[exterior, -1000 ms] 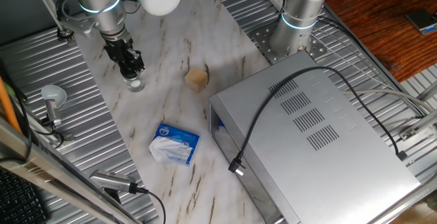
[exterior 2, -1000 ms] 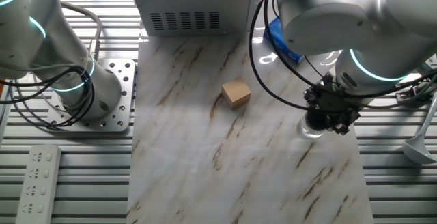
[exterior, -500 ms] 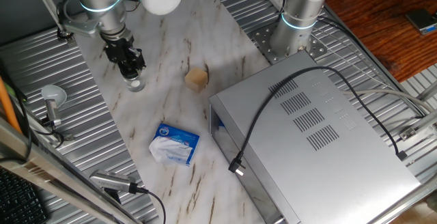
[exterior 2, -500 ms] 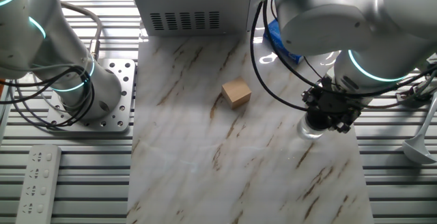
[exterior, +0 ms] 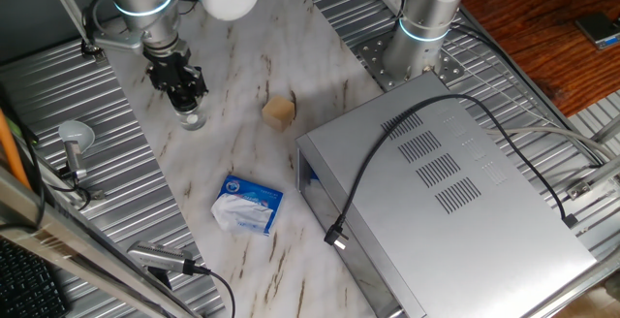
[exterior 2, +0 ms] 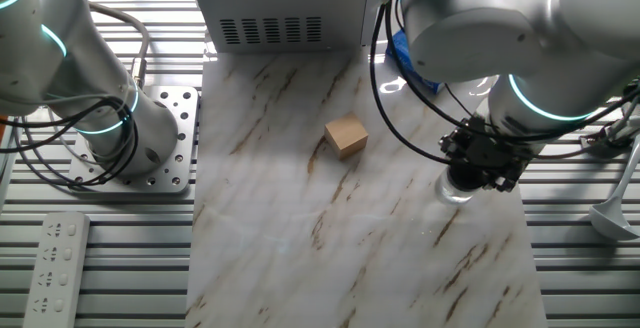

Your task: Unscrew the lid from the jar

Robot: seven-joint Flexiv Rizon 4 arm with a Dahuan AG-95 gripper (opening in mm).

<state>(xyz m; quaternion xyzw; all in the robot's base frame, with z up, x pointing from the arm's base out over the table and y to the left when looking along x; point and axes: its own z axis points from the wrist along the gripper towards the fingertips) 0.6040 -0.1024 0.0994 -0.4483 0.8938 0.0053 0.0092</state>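
The small clear glass jar (exterior: 193, 119) stands upright on the marble board near its left edge; it also shows in the other fixed view (exterior 2: 454, 191) near the right edge. My gripper (exterior: 186, 103) points straight down onto the jar's top, its black fingers (exterior 2: 482, 173) closed around it. The black lid is almost wholly hidden between the fingers. Only the lower glass part of the jar shows below the fingers.
A tan cube (exterior: 279, 112) sits mid-board to the right of the jar. A blue-and-white packet (exterior: 248, 205) lies nearer the front. A large grey metal box (exterior: 446, 192) with a black cable fills the right. A second arm's base (exterior 2: 140, 143) and a ladle (exterior: 74, 142) stand at the sides.
The gripper has turned slightly about its vertical axis while staying on the jar's top. The jar has not shifted on the board.
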